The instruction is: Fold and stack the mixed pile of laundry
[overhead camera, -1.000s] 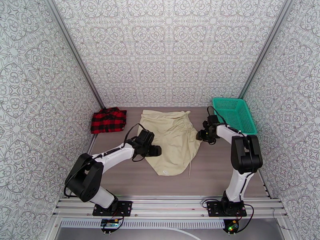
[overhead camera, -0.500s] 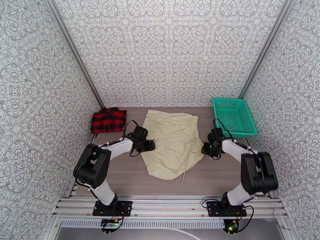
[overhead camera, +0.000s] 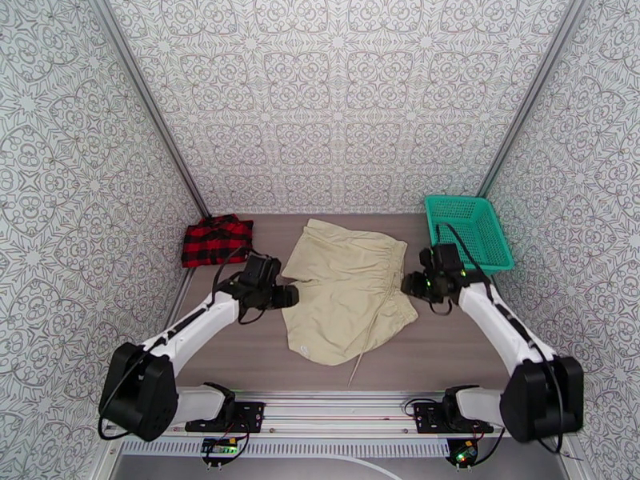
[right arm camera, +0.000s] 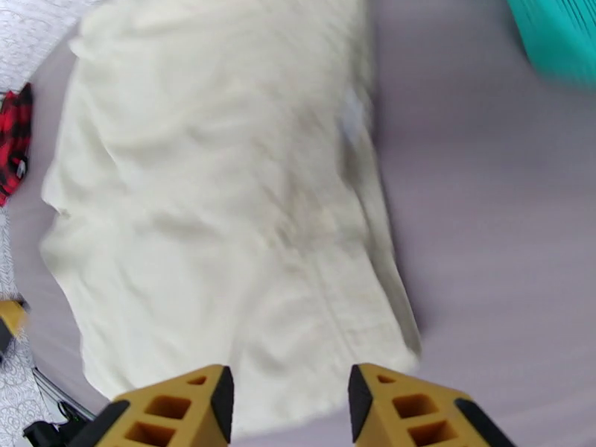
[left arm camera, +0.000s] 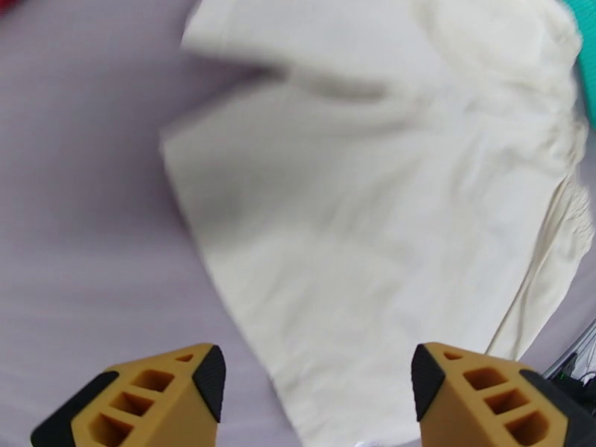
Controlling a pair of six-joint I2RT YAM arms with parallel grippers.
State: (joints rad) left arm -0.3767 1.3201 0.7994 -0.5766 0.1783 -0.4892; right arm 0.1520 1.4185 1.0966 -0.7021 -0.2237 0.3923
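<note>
Cream-beige cloth shorts [overhead camera: 348,294]: soft, matt weave, creased, puckered along the waistband. Red-and-black checked flannel shirt [overhead camera: 216,240]: matt cloth. Teal plastic mesh basket [overhead camera: 468,230]: smooth, slightly glossy. Grey-brown table top [overhead camera: 264,354]: matt, fine wood-like grain. Silver rail [overhead camera: 344,410] at the near edge: brushed metal. White-and-black left arm [overhead camera: 200,322]: smooth, glossy plastic shells. Left gripper [left arm camera: 316,389]: mustard-yellow matt plastic fingers [left arm camera: 149,400], black tip pads [left arm camera: 211,381].

A teal plastic mesh basket [overhead camera: 468,232] of rectangular shape stands at the far right corner of the grey-brown wood-grain tabletop [overhead camera: 240,354], close to the right wall. The right wrist view shows a blurred part of it [right arm camera: 555,31]. White wall panels with grey ornamental pattern [overhead camera: 336,98] enclose the table on three sides. Two slanted aluminium posts [overhead camera: 152,114] mark the far corners. An aluminium rail [overhead camera: 344,414] runs along the near edge.
</note>
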